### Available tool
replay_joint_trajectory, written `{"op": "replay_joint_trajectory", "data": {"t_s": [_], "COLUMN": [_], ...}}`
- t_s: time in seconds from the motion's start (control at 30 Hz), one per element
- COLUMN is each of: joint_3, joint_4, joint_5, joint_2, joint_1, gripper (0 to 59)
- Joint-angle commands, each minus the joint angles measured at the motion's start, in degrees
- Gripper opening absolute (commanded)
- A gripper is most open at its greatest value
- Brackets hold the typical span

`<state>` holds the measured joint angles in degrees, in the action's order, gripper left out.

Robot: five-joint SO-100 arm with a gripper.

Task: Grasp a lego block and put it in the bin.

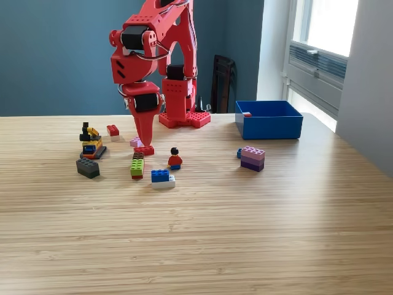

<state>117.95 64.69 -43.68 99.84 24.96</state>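
A: Where is the gripper seen?

B: It is pointed straight down from the red arm, with its tips lowered to the wooden table, in the exterior view's left half. A small red block is seen right at the tips, and a pink block lies just beside them.

A: How are the jaws set?

B: That cannot be told; the tips are seen as one narrow point, and whether the red block is gripped is not shown.

A: And the bin?

B: It is placed at the exterior view's right, near the table's far edge, well apart from the gripper. A small red piece is seen inside, against its left wall.

A: What else is laid out?

B: A dark grey block, a yellow and black stack and a red and white block are found to the left of the gripper. A green block, a blue block on a white one and a small figure are set nearer the camera. A purple and pink stack is seen between the figure and the bin.
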Motion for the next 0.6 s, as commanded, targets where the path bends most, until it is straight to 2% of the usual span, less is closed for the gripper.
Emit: {"op": "replay_joint_trajectory", "data": {"t_s": [0.03, 0.33, 0.6], "joint_3": [1.0, 3.9, 8.1], "joint_4": [0.2, -0.1, -6.9], "joint_5": [-2.8, -4.5, -4.6], "joint_2": [4.0, 4.0, 4.0], "joint_1": [0.8, 1.1, 2.5], "gripper": [21.9, 21.4, 19.6]}}
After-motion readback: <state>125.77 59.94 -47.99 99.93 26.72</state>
